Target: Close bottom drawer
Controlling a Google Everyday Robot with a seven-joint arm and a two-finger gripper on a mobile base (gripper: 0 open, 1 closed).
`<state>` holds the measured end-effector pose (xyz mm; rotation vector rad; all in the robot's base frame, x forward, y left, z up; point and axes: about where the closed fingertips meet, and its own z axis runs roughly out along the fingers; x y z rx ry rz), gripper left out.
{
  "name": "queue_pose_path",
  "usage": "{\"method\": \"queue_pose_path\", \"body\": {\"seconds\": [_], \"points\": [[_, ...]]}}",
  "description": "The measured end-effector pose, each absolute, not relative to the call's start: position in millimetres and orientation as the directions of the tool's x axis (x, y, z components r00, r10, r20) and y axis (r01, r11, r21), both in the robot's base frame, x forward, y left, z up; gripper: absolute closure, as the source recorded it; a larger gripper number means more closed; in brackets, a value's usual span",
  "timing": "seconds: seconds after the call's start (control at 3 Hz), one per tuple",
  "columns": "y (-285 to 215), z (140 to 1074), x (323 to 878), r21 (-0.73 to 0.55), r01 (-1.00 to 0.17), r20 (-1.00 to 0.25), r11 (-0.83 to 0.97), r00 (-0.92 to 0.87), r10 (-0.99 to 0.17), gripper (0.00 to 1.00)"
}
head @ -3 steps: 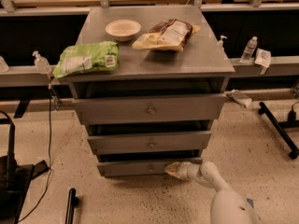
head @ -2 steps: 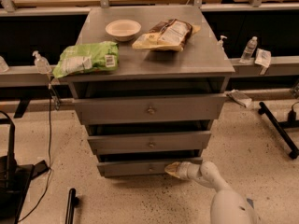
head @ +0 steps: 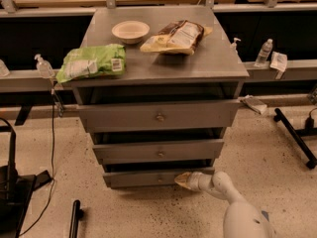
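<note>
Far left, a clear pump bottle stands on the low grey ledge, just beside the grey three-drawer cabinet. The cabinet's flat grey top is the counter. On it, left to right:
- A green crinkled plastic bag lies at the front left corner.
- A cream round bowl sits upright toward the back.
- A brown and yellow snack bag lies flat just right of the bowl.

Below, the widest grey drawer front and the mid-width grey drawer front both stand out from the frame, each with a dark gap above it. The bottom drawer has the narrowest grey front and a small round metal knob at centre. It sits lowest, near the speckled floor, partly pulled out with a dark gap above.

The tan-tipped gripper is low at the drawer's right half, touching the front panel just right of the knob. It is shut, and no object is seen in its hold. The white arm runs from it toward the lower right. Right of the cabinet stand a small white pump bottle and a clear water bottle.
</note>
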<state>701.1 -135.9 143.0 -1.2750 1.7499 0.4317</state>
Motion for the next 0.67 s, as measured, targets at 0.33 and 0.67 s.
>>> {"method": "queue_pose_path", "body": {"seconds": [0.33,0.67], "points": [[-136.0,143.0,701.0,-0.217,-0.887,-0.817,0.407,-0.063,-0.573,1.00],[-136.0,143.0,701.0,-0.217,-0.887,-0.817,0.407,-0.063,-0.573,1.00]]}}
